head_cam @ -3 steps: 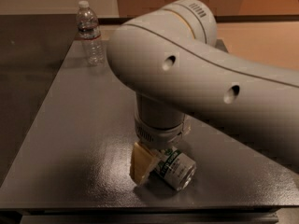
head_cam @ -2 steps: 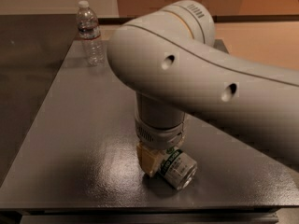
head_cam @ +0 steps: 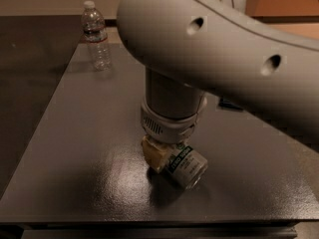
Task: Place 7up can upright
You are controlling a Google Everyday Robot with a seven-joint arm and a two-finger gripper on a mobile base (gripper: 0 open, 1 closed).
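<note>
Camera view of 1 robot arm (head_cam: 214, 44) reaching over a dark grey table (head_cam: 75, 133). The gripper (head_cam: 163, 157) is lowered almost to the tabletop near the front edge, below the white wrist collar (head_cam: 172, 123), and is set against the 7up can (head_cam: 187, 166). The can is shown held tilted in the gripper just off the table, not upright. Its silver end is turned toward the lower right and the viewer, the green label band is seen across its upper side, and its other end is hidden under the gripper. A tan part of the gripper is seen touching the can's left side. The gripper is pressed onto the can, though the far side is concealed by the can and the wrist. 1 clear plastic water bottle (head_cam: 95, 36) is stood upright near the far left corner, well apart from the can. The can is judged to be light, thin-walled and smooth, so it may be expected to roll on the glossy surface, to slip if held loosely and to dent if squeezed hard. A hold across the cylindrical wall near mid-height, on 2 opposite sides, is judged most suitable, so that the can may be swung to vertical and set down on its flat base.
</note>
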